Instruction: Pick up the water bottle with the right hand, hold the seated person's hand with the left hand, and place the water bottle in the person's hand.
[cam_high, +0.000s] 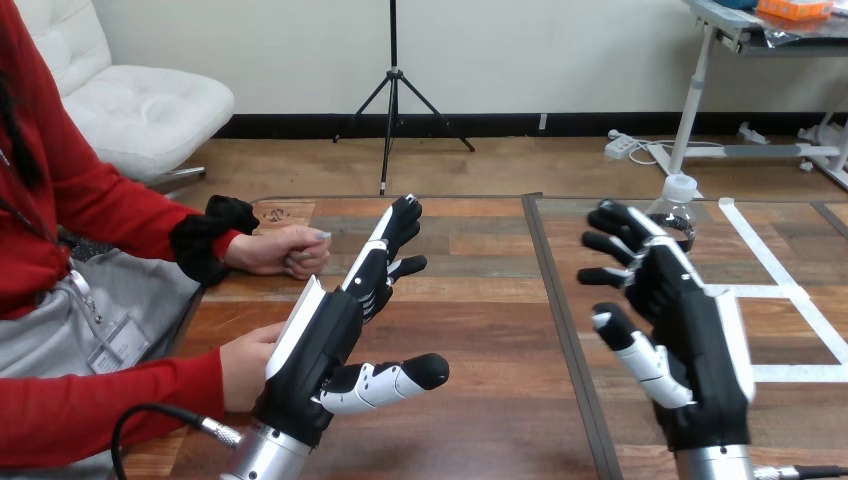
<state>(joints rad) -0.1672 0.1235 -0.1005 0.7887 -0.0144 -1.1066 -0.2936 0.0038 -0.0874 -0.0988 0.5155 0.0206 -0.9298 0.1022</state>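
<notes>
The left robot hand and right robot hand hover over the counter, fingers wide, water bottle just beyond the right

Your worktop is brown wood in light and dark streaked planks, with a dark seam down it and white tape lines on its right part. The left hand is black with a white shell on its back; its fingers alternate black and white. The right hand is black, white-edged, with a white-patched thumb. The water bottle is clear, its cap white.
</notes>
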